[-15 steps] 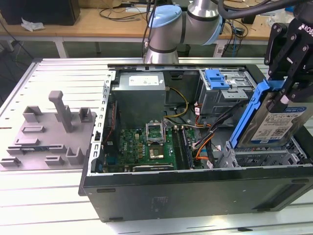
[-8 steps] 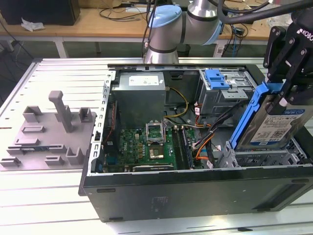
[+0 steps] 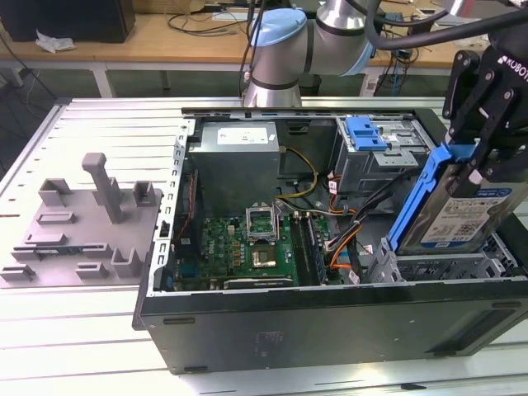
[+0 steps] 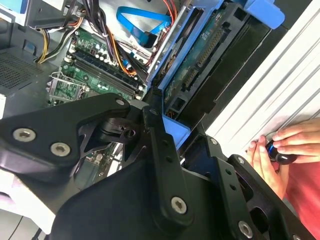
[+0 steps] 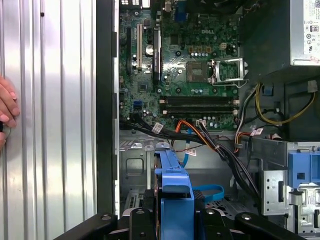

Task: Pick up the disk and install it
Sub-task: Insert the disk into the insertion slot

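At the exterior view's right, the disk [image 3: 462, 216] is being held tilted by the gripper [image 3: 476, 161], its jaws clamped on the upper blue edge. The lower end is being poised over the bay [image 3: 445, 266] inside the open case [image 3: 330, 318]. Pickup is judged done; seating in the bay is not.

- On the counter [image 3: 74, 346] you see the open case [image 3: 330, 330], with a fixture block [image 3: 91, 223] at the exterior view's left of it.
- The motherboard [image 3: 247, 247] lies on the case floor.
- The disk [image 3: 466, 210] stands tilted over the case's end at the exterior view's right, its upper edge between the fingers [image 3: 493, 140].
- A hand [image 4: 272, 155] rests on the counter beside the case.
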`<state>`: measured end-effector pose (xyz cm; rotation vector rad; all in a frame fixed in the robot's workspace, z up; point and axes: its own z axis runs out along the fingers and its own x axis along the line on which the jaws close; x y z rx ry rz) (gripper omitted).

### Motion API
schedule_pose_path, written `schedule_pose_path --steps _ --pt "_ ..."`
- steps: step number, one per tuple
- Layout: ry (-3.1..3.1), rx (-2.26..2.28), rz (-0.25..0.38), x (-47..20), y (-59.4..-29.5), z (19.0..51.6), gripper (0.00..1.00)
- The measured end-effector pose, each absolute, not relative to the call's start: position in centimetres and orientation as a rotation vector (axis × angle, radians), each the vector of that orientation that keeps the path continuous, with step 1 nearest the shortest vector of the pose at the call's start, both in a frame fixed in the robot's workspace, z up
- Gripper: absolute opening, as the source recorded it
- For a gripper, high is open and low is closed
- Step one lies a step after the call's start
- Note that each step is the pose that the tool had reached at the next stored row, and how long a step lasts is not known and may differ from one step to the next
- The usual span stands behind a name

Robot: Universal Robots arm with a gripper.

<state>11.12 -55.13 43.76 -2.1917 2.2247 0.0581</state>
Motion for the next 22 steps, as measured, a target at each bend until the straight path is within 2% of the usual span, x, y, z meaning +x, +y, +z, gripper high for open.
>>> schedule_pose_path --steps 22 --pt "2.225 -2.192 0.058 11.22 -55.16 43.74 0.37"
